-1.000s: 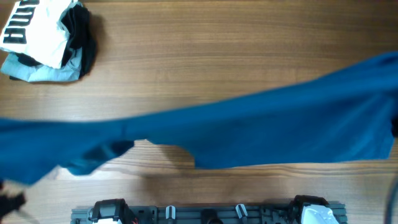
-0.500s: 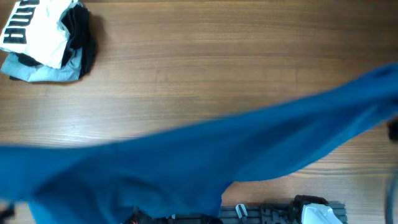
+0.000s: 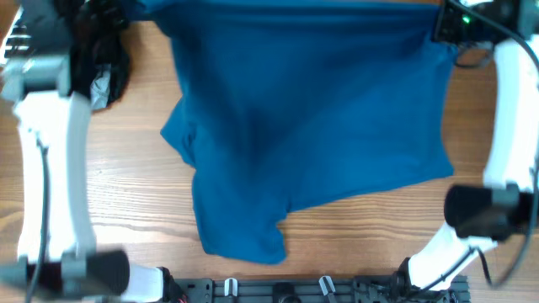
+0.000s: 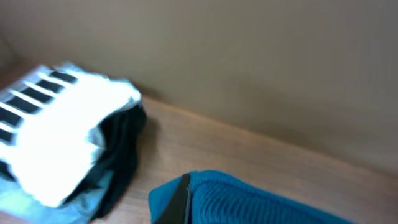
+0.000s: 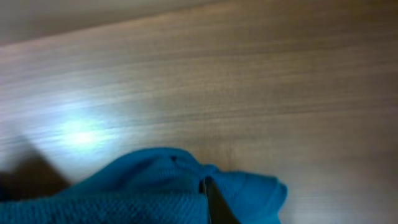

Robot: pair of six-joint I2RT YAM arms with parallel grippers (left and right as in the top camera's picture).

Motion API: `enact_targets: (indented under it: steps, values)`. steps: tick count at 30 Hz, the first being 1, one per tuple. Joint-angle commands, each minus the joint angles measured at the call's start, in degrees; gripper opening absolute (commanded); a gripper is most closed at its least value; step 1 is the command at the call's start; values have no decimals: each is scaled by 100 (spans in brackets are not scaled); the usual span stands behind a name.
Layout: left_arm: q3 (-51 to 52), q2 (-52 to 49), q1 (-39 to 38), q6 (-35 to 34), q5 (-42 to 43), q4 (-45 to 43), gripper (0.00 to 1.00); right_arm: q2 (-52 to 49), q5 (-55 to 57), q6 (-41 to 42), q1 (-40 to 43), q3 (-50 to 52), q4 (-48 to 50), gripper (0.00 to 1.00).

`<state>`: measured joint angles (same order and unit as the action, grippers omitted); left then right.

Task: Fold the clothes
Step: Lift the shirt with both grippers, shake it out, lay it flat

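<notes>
The deep-blue garment (image 3: 312, 126) hangs stretched across the far middle of the table in the overhead view, its lower edge trailing toward the front. My left gripper (image 3: 147, 8) holds its far left corner and my right gripper (image 3: 438, 21) its far right corner. In the left wrist view the left gripper (image 4: 180, 202) is shut on a bunch of the blue cloth (image 4: 249, 199). In the right wrist view the right gripper (image 5: 214, 202) is shut on the blue cloth (image 5: 155, 186).
A pile with a white garment with black lettering (image 4: 56, 137), dark cloth and pale grey-blue cloth lies at the far left, partly under my left arm (image 3: 50, 151). My right arm (image 3: 514, 109) runs along the right edge. Bare wood table (image 3: 109, 202) shows around the garment.
Both arms have swung in from the left and right sides to the far side, carrying the blue garment down and back. It now hangs spread wide instead of stretched as a low band across the table.
</notes>
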<state>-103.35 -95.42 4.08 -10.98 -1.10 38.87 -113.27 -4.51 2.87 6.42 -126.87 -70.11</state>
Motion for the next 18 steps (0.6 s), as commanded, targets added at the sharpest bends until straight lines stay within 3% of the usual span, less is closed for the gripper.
enact_targets:
  steps: [1, 5, 9, 16, 18]
  values:
    - [-37, -1025, 31, 37, 219, -778, 4, -844, 140, -127, 48, 4, 793, 4]
    - [-37, -1871, -98, 28, 216, -1801, 4, -1495, 79, -140, 20, 4, 1991, 4]
    - [-37, -2107, -240, 26, 216, -2133, 4, -1707, 105, -293, 31, 4, 2603, 5]
    - [-37, -2107, -664, 28, 214, -1851, 4, -1705, 664, -590, 138, 4, 2253, 6]
    - [-37, -2107, -748, 26, 214, -1849, 4, -1705, 662, -588, 199, 4, 2131, 18]
